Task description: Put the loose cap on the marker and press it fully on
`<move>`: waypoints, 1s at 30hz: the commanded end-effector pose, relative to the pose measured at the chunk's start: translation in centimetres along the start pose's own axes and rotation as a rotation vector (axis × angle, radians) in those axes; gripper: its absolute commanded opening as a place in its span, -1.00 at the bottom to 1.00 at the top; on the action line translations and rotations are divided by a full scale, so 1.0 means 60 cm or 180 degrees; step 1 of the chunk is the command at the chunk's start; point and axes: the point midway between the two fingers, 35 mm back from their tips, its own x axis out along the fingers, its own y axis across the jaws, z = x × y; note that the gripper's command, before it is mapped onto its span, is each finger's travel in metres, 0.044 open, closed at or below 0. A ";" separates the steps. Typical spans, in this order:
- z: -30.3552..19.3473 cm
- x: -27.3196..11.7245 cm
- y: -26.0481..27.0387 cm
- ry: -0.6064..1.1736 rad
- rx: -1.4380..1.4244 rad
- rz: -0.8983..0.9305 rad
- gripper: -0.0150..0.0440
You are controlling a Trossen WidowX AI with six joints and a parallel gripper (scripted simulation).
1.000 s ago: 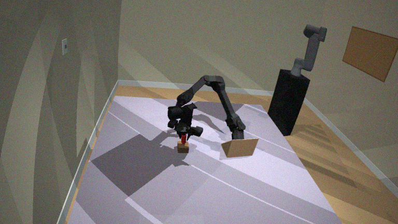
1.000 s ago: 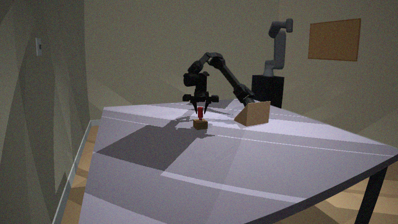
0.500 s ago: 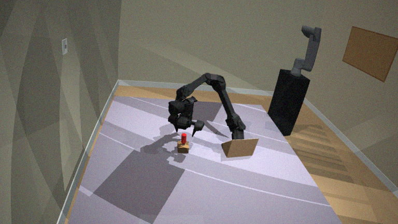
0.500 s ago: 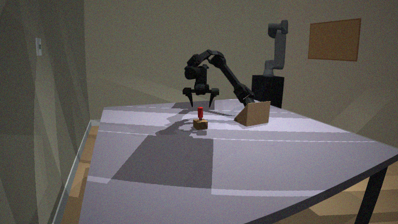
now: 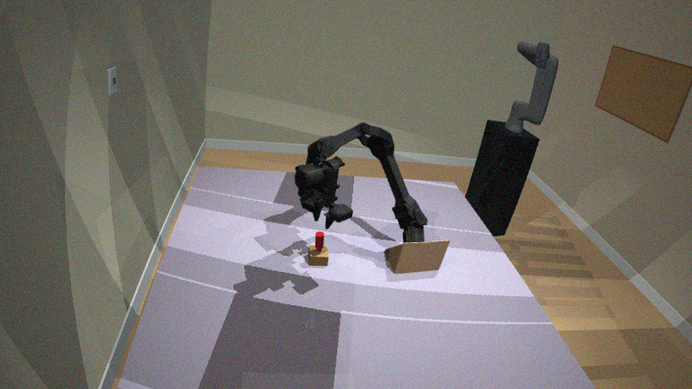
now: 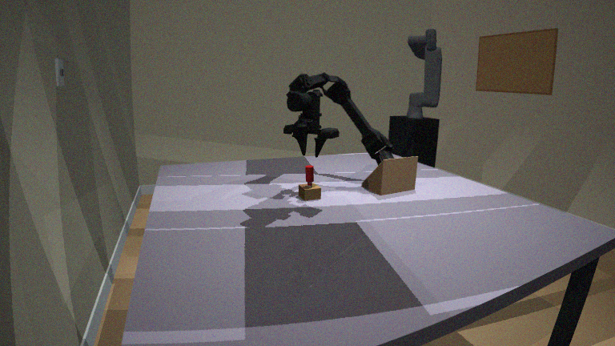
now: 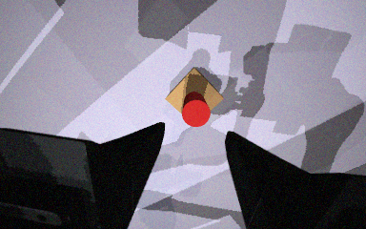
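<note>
Where the top view looks down, the tabletop [image 5: 408,344] shows as a pale lilac surface crossed by darker grey bands and thin white lines, with jagged shadows near its middle. On it sits the tan holder block [image 5: 317,257], and the red cap [image 5: 319,239] stands upright on the marker in that block. The claw [image 5: 323,221] hangs above and behind them, its fingers parted and nothing between them. A tan wedge-shaped board [image 5: 418,256] stands near the arm's base. Beyond the tabletop lie a wooden floor, olive walls, a light switch [image 5: 112,80], a brown wall panel [image 5: 642,92] and a grey arm on a black pedestal [image 5: 502,176].

From the exterior view, the claw [image 6: 311,144] is well above the cap [image 6: 309,173], apart from it, with its two dark fingers pointing down. The holder block [image 6: 309,191] rests flat, just left of the wedge-shaped board [image 6: 393,175]. A black table leg [image 6: 572,306] shows at the right.

Seen from the wrist, the cap [image 7: 195,113] is a red disc over the block [image 7: 178,95], ahead of and between the spread fingers.
</note>
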 end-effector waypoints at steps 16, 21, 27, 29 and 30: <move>0.003 0.009 -0.002 -0.0002 0.2066 -0.0003 -0.49; 0.003 0.017 -0.002 -0.0002 0.2066 -0.0003 -0.49; 0.003 0.031 -0.002 -0.0002 0.2067 -0.0004 -0.49; 0.003 0.036 -0.002 -0.0002 0.2067 -0.0004 -0.49; 0.003 0.038 -0.002 -0.0002 0.2067 -0.0005 -0.49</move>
